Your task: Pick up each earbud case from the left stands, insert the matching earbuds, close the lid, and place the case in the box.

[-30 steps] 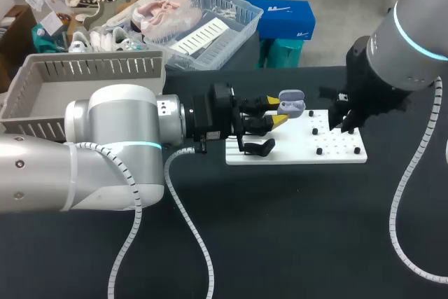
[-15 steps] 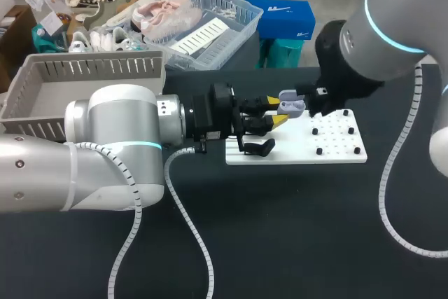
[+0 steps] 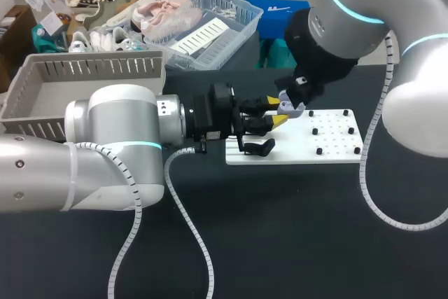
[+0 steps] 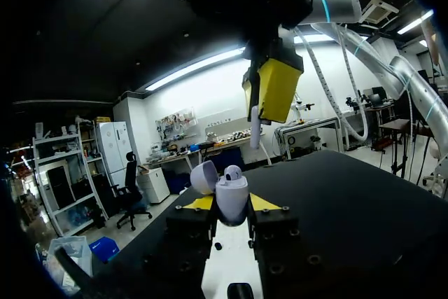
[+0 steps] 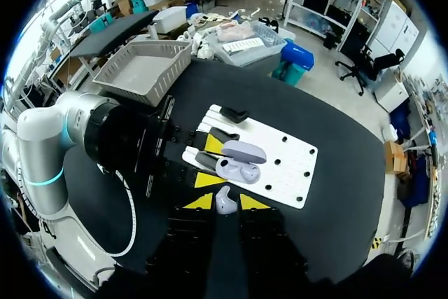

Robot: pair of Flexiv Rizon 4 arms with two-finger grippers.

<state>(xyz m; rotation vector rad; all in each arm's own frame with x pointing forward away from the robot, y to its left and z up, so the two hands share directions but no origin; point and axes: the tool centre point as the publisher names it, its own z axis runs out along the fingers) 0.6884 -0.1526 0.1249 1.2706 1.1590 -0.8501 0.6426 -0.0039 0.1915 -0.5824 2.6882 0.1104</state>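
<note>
Earbud case (image 4: pixel 231 195), lid open, pinched in left fingers (image 4: pixel 199 203), earbud (image 5: pixel 224 202) pinched in right fingers (image 5: pixel 200 202) above

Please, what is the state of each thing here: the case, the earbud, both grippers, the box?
earbud case, lid open
earbud, held above the case, not yet inserted
left gripper, shut on the earbud case
right gripper, shut on the earbud
grey box, no case seen inside
</note>
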